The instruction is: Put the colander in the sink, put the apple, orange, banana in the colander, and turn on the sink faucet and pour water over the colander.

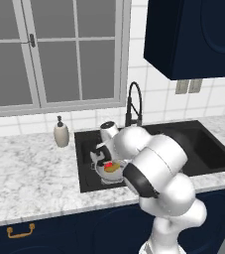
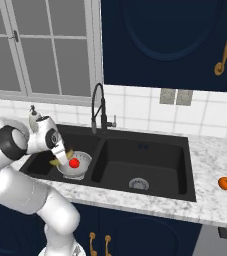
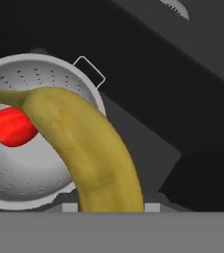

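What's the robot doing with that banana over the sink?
The robot's gripper is holding the banana just above the colander, which sits in the left basin of the sink. The apple is already in the colander. The orange is on the counter to the right of the sink, and no water runs from the faucet.

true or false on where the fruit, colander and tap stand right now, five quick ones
1. The colander sits in the sink's left basin. True.
2. The apple lies on the counter. False: it is inside the colander.
3. The claw holds the banana over the colander. True.
4. The orange is in the colander. False: it rests on the counter right of the sink.
5. Water runs from the faucet. False: no stream is visible.
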